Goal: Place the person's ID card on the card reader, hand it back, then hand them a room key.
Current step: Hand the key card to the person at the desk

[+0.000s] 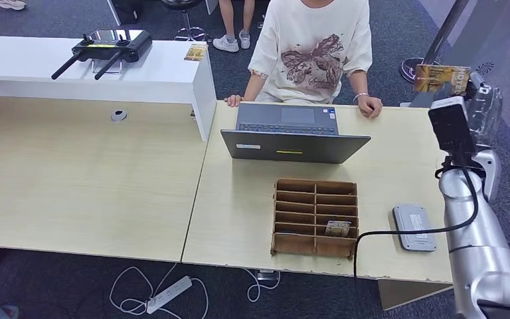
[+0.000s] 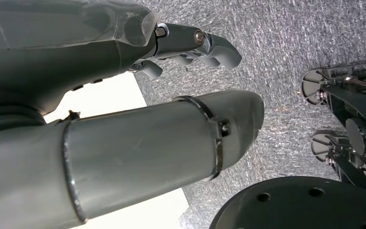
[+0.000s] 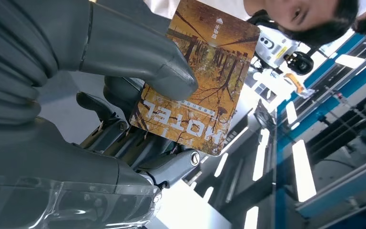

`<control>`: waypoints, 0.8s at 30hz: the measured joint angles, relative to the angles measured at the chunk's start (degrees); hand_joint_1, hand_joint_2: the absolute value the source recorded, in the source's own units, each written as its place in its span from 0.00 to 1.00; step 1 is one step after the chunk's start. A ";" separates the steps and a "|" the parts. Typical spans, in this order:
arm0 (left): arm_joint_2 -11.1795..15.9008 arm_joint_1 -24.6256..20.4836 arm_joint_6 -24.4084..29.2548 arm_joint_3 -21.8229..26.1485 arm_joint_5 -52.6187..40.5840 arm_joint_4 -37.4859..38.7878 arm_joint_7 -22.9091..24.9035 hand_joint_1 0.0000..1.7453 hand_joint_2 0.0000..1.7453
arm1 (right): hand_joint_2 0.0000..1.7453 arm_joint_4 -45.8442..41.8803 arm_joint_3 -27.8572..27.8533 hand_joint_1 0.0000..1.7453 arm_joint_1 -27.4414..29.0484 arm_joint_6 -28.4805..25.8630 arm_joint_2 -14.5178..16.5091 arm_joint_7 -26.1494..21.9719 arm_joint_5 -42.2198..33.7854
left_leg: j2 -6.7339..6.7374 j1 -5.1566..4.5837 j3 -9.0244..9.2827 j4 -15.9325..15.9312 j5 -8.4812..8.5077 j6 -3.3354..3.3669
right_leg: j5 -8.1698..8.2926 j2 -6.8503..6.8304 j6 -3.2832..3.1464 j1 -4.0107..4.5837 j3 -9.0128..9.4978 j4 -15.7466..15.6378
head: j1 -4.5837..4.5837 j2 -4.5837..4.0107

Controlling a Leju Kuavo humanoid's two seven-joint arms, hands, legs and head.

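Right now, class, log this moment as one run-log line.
right hand: holds hotel card, raised | left hand: empty, hanging | card reader: bare | person: waiting at desk

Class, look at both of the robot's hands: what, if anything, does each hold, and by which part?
The right hand pinches a hotel key card near its "HOTEL" end, thumb on its face. The left hand holds nothing.

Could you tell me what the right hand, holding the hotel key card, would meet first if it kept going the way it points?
Probably nothing soon: the right hand holds the key card raised beside the person, off the table's far right corner; depth is unclear.
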 joint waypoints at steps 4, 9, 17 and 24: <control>0.02 0.01 -0.16 0.00 -0.30 0.00 0.01 0.00 0.00 | 1.00 0.08 4.90 1.00 -3.55 -3.10 1.07 3.96 9.47 | -0.02 0.00 -0.01 0.00 0.04 -0.01 | 0.00 -0.03 0.00 0.00 0.00 0.02 | 0.00 0.00; 0.23 -0.22 -0.38 -0.03 -0.74 0.00 0.33 0.00 0.00 | 1.00 1.27 10.63 1.00 -8.24 -5.51 2.13 11.20 24.34 | -0.02 0.00 -0.02 0.00 0.04 -0.01 | 0.00 -0.03 0.00 0.00 -0.01 0.03 | 0.01 0.00; 0.89 -0.71 -0.92 -0.29 -1.49 0.00 0.99 0.00 0.00 | 1.00 6.81 18.46 1.00 -15.19 -3.71 6.17 22.69 43.83 | -0.01 0.01 -0.01 0.00 0.05 -0.02 | 0.00 -0.02 0.00 0.01 -0.01 0.04 | 0.01 0.00; 1.35 -0.91 -1.16 -0.98 -2.03 0.00 1.58 0.00 0.00 | 1.00 12.49 21.72 1.00 -19.61 1.73 9.69 26.44 51.07 | -0.01 0.01 -0.02 0.00 0.07 -0.01 | 0.00 -0.03 -0.01 0.01 -0.02 0.04 | 0.02 0.00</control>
